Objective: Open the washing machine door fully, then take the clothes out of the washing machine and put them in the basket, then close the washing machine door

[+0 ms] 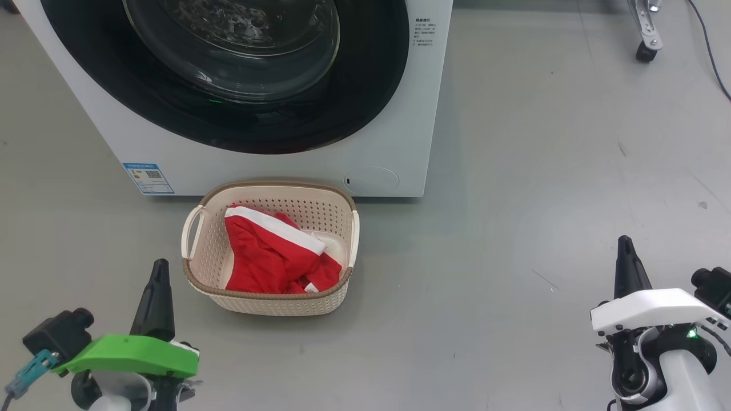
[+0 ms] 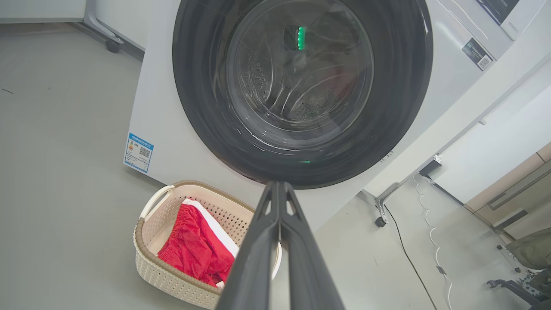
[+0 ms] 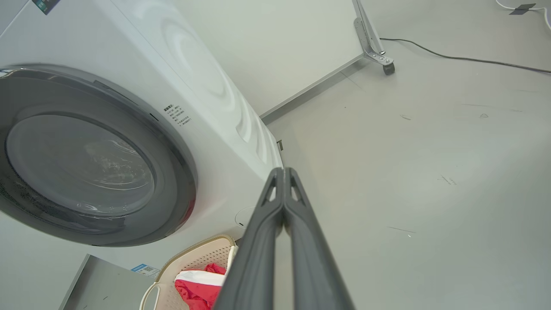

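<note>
The white washing machine (image 1: 274, 165) stands at the top of the head view, and its round black-rimmed door (image 1: 228, 74) lies shut flat against the front. On the floor just before it sits the cream basket (image 1: 268, 299) with the red clothes (image 1: 268, 257) inside, white band on top. My left gripper (image 1: 160, 265) is at the lower left, shut and empty, a little left of the basket. My right gripper (image 1: 625, 242) is at the lower right, shut and empty, far from the basket. The left wrist view has the door (image 2: 301, 90), basket (image 2: 172, 267) and clothes (image 2: 193, 249).
Grey floor surrounds the machine. A wheeled metal stand leg (image 1: 648, 34) and a black cable (image 1: 708, 51) are at the far right. In the left wrist view a white panel on castors (image 2: 381, 217) stands right of the machine, with a cable (image 2: 409, 258) on the floor.
</note>
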Controlling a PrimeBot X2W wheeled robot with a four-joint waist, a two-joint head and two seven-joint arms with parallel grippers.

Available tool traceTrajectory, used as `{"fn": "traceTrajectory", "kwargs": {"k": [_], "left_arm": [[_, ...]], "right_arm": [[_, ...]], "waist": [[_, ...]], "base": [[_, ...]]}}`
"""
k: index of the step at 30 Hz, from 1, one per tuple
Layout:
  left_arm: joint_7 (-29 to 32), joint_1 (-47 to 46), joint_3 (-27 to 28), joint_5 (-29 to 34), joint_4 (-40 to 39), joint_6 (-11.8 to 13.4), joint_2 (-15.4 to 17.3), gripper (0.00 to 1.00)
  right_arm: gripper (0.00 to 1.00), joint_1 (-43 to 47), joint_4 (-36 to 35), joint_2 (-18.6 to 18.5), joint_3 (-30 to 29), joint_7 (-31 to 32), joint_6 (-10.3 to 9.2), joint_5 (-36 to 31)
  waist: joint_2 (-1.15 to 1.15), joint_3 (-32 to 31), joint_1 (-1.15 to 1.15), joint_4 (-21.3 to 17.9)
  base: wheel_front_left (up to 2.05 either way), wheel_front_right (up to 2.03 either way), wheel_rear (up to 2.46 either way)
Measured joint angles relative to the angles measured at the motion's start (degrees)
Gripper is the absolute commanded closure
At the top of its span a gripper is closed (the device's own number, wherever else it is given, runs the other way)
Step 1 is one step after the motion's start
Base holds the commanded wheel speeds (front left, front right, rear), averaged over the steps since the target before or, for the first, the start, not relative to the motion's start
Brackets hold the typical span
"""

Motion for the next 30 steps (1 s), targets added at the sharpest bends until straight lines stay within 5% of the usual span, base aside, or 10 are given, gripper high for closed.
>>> {"fn": "traceTrajectory", "kwargs": {"k": [30], "left_arm": [[5.22,0.12,2.41,-20.89,1.24,0.0,0.26,1.0]], "right_arm": [[1.0,0.08,0.07,0.0,-2.9,5.81,1.22,23.07]], "waist": [[0.0,-2.21,0.0,-0.45]], "base": [[0.0,0.0,0.0]]}}
